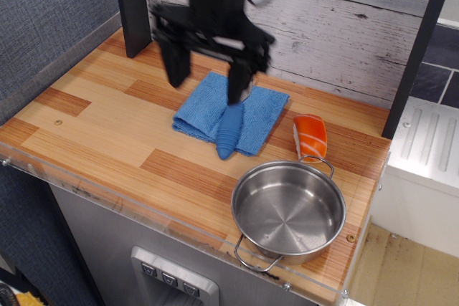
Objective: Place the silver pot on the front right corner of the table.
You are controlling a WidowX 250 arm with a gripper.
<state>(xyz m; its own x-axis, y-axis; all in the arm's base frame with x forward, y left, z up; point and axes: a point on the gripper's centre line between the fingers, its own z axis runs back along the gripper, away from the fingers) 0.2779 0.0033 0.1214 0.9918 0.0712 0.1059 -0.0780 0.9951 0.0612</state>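
The silver pot [288, 211] stands upright and empty on the wooden table [100, 116], at its front right corner near the clear front edge. Its two wire loop handles point to the front left and back right. My gripper [208, 73] is open and empty, raised above the table's back middle, well up and left of the pot, over the far edge of a blue cloth. Its two black fingers [174, 59] hang wide apart.
A folded blue cloth [228, 115] lies in the table's middle with a blue ribbed object [229, 132] on it. An orange sushi piece [310, 136] lies just behind the pot. A dark post [132, 6] stands at the back left. A white unit [424, 163] sits to the right.
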